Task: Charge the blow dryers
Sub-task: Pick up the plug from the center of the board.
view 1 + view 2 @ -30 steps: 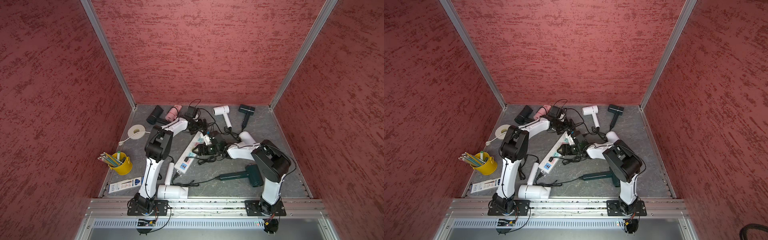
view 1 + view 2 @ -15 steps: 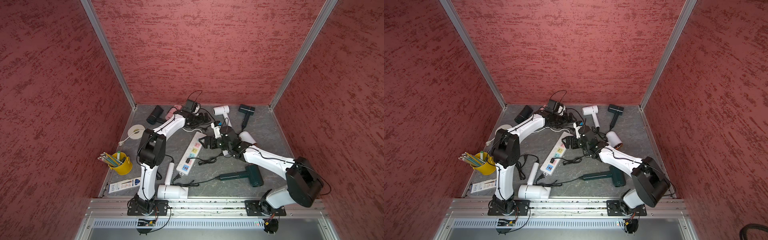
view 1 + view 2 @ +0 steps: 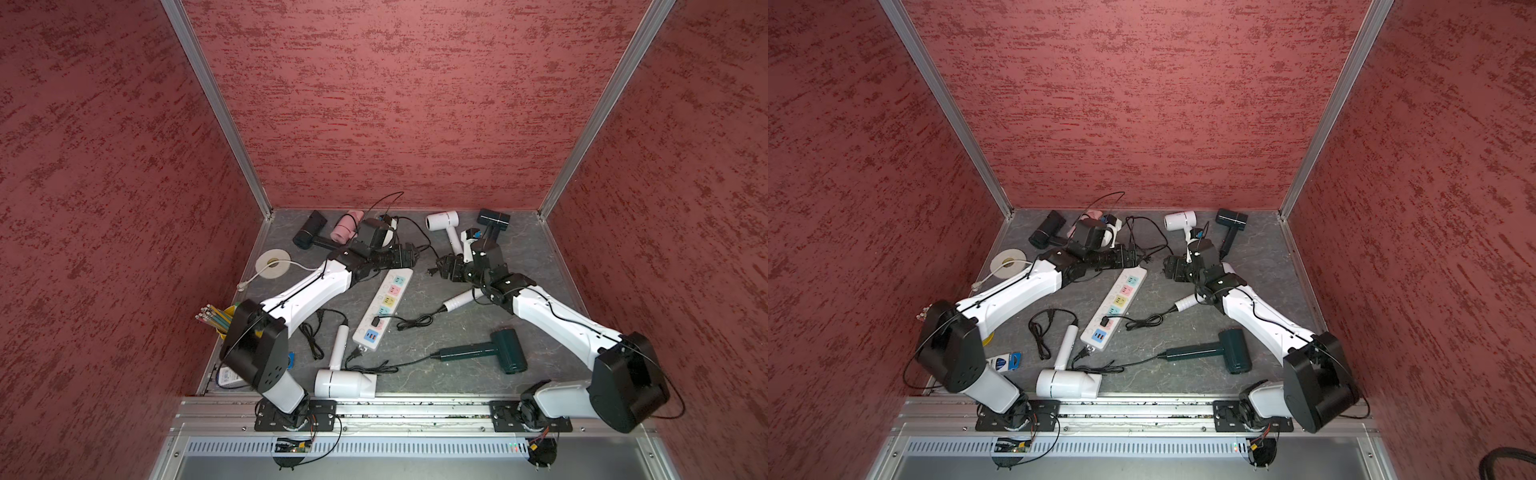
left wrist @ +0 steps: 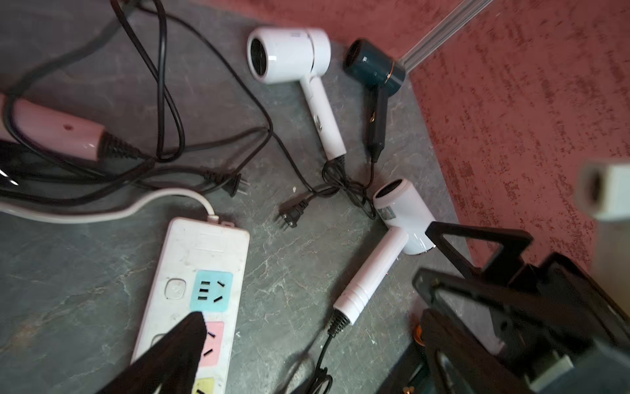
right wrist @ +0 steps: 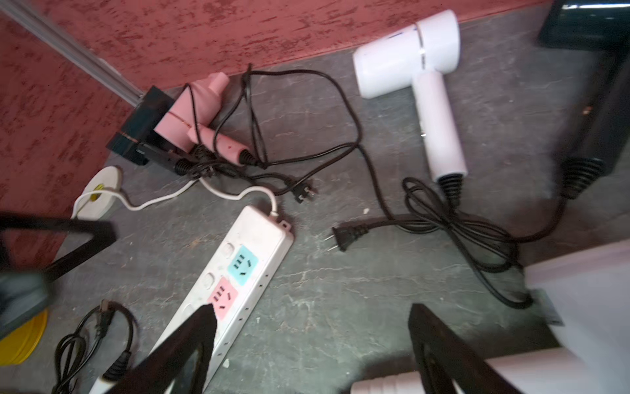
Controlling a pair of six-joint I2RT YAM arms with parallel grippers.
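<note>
In the top left view a round yellow cup (image 3: pixel 230 311) stood at the left edge of the grey table (image 3: pixel 449 380), half hidden behind the left arm, with a bunch of pencils (image 3: pixel 210 316) sticking out of it. The long white power strip (image 3: pixel 388 300) lay slantwise mid-table. One black plug (image 3: pixel 375 322) sat in a socket near its front end, its cord running to the white T-shaped blow dryer (image 3: pixel 459 301) under the right arm, and the other pastel sockets were empty. Unplugged lay a black blow dryer (image 3: pixel 309 235) and a pink blow dryer (image 3: pixel 347 226) back left, a second white blow dryer (image 3: pixel 444 220) and a navy blow dryer (image 3: pixel 492 218) back right, a dark green blow dryer (image 3: pixel 505 351) front right and a third white blow dryer (image 3: pixel 345 382) at the front edge. The left gripper (image 3: pixel 411 259) and right gripper (image 3: pixel 444 268) hovered facing each other near the strip's far end. In the left wrist view the left gripper (image 4: pixel 312 317) had its jaws spread wide with nothing between them, above the strip's vacant teal socket (image 4: pixel 211 290). In the right wrist view the right gripper (image 5: pixel 311 308) likewise gaped on nothing. The teal and pink sockets before it held no plug, and only a blurred yellow edge of the cup (image 5: pixel 20 341) showed, its contents hidden.
</note>
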